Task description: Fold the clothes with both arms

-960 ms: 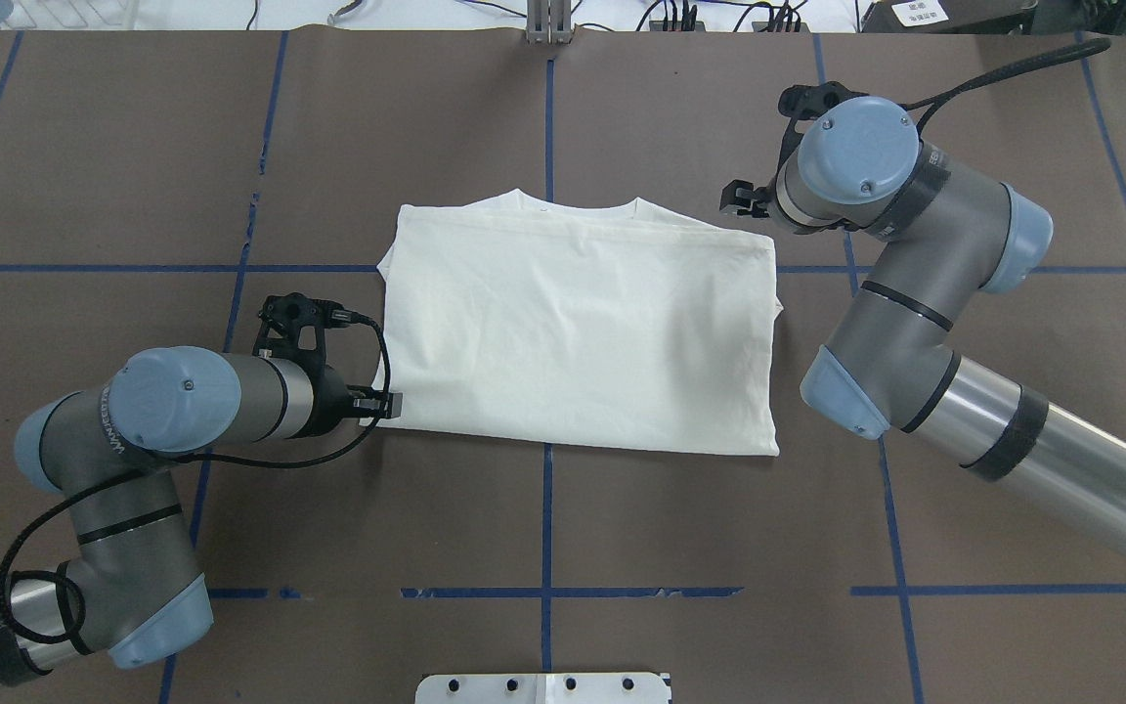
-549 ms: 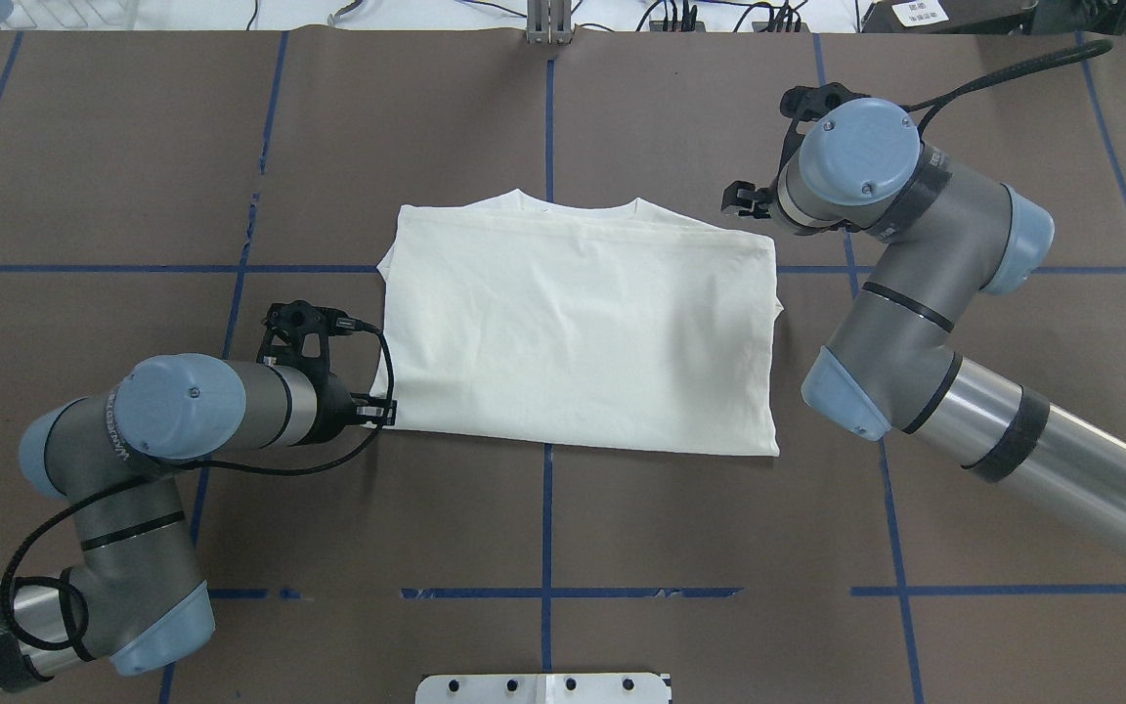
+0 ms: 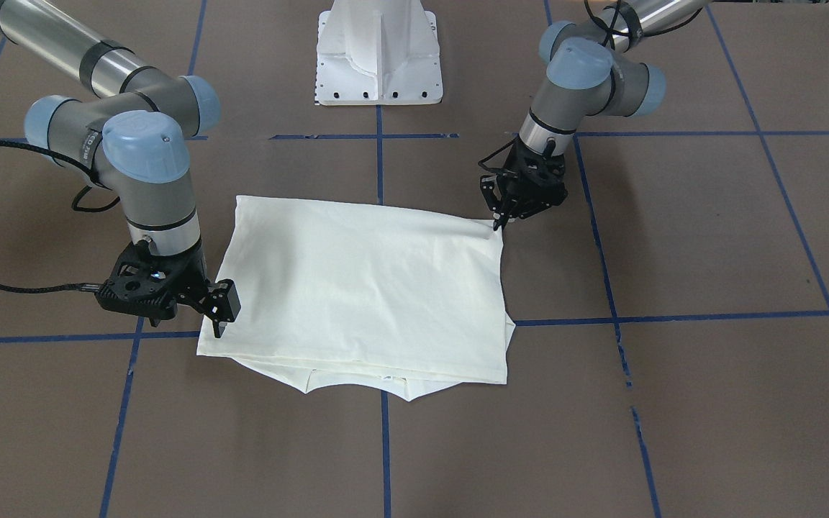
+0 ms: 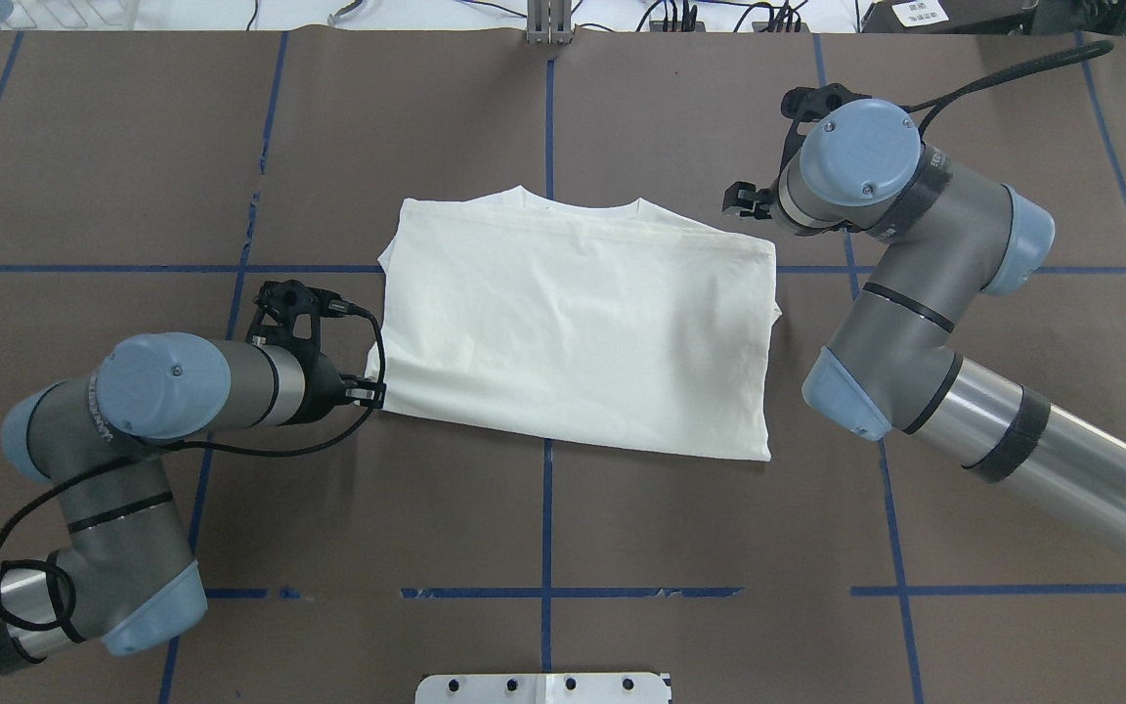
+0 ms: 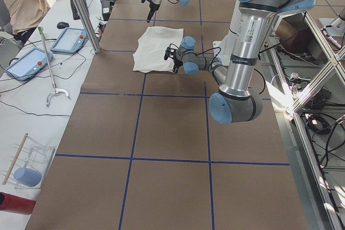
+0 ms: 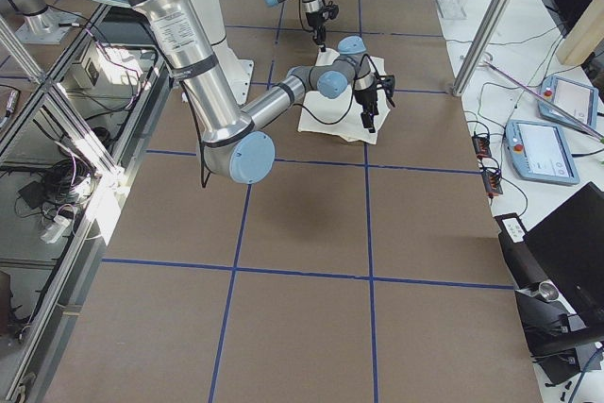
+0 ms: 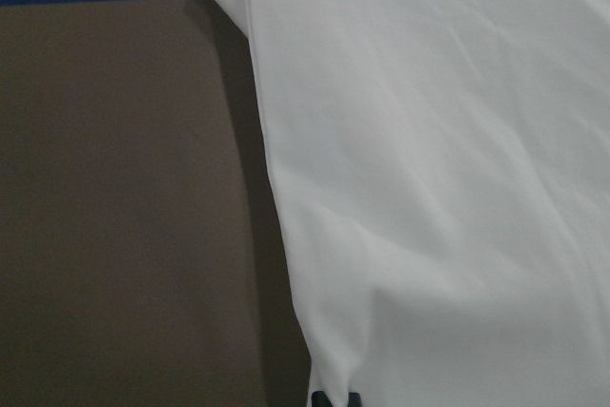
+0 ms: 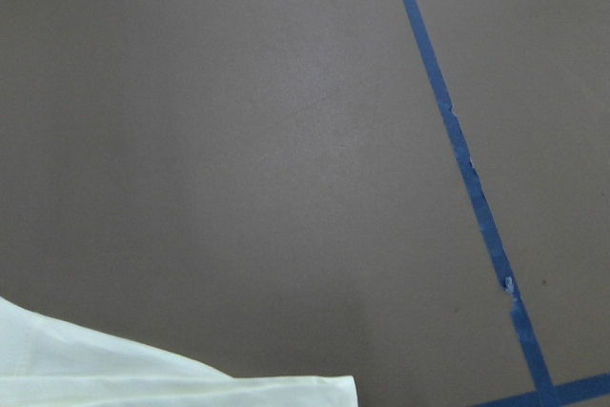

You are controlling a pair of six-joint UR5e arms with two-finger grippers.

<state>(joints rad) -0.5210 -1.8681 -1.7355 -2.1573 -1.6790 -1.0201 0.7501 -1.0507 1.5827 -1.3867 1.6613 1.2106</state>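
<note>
Well, mid-fold: left gripper [image 4: 375,393] clamps the shirt [image 4: 573,332] at its lower-left corner, right gripper [image 4: 735,201] hangs open upper right, staying idle for now.

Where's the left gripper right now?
In the overhead view it is in the left half: the left gripper is at the cream T-shirt's near-left corner, pinching the fabric edge.

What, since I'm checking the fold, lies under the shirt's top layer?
The shirt shows more cream fabric peeking out at its far edge: the neckline. Everything else beneath, any print or sleeves, is covered except for small corners at the sides.
</note>
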